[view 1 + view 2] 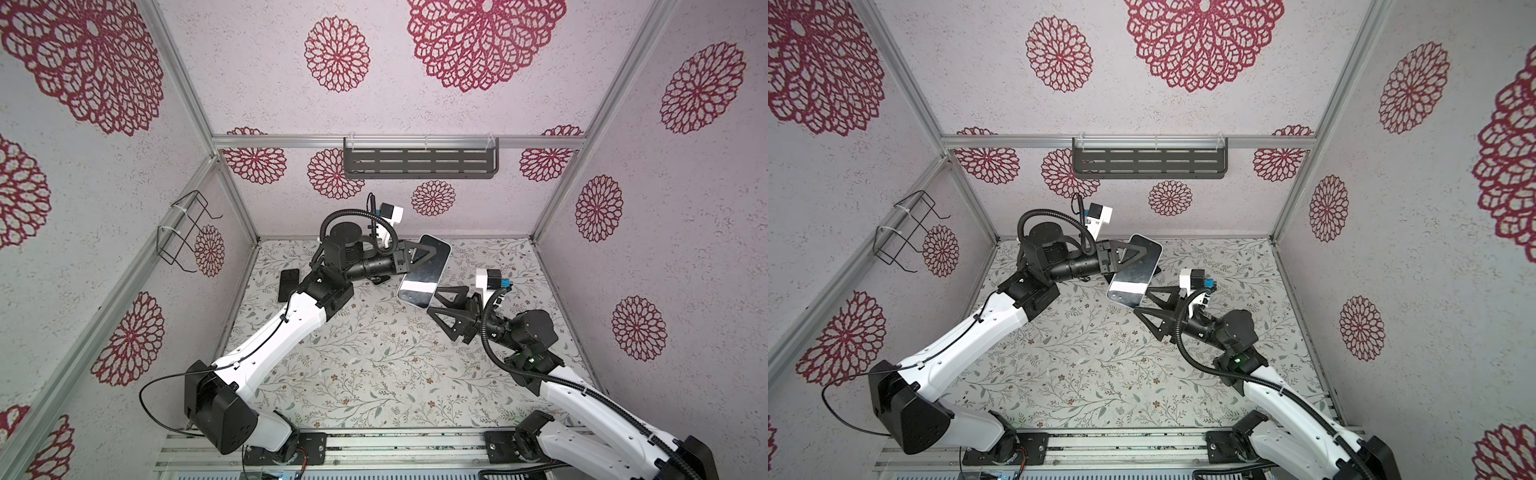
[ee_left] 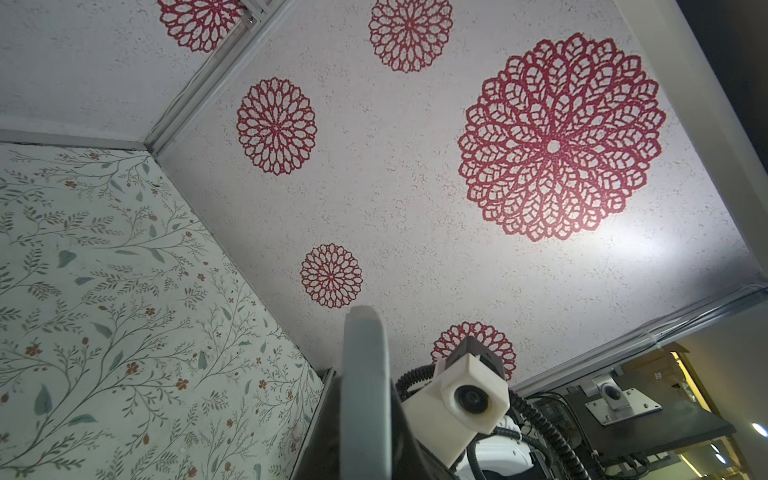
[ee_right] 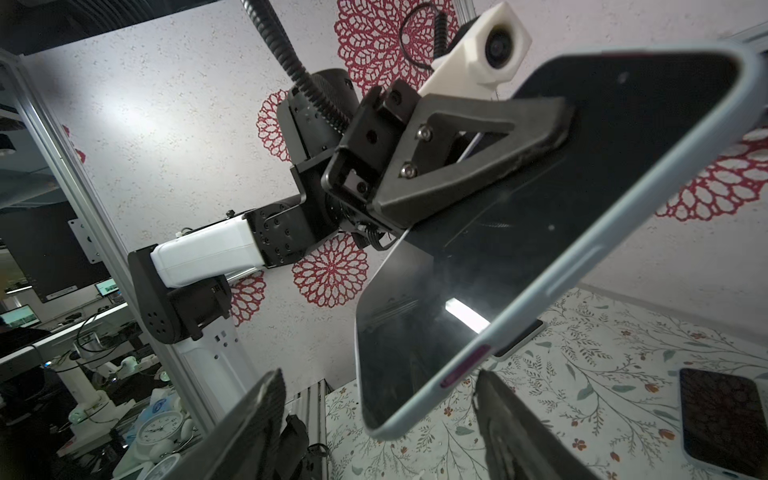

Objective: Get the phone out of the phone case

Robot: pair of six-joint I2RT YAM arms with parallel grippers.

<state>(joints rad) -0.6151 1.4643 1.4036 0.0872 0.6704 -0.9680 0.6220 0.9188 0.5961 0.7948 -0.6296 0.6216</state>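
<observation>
1 glossy rect. phone (image 1: 424,272), matte case (image 3: 582,270), left claw (image 1: 430,254) clamped.

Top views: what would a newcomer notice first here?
The phone, screen up and not yet out of its pale phone case, hangs above the floral table, clamped by the left hand. The right hand stands open at its near corner. The big red rosettes on the walls also pull the eye.
</observation>
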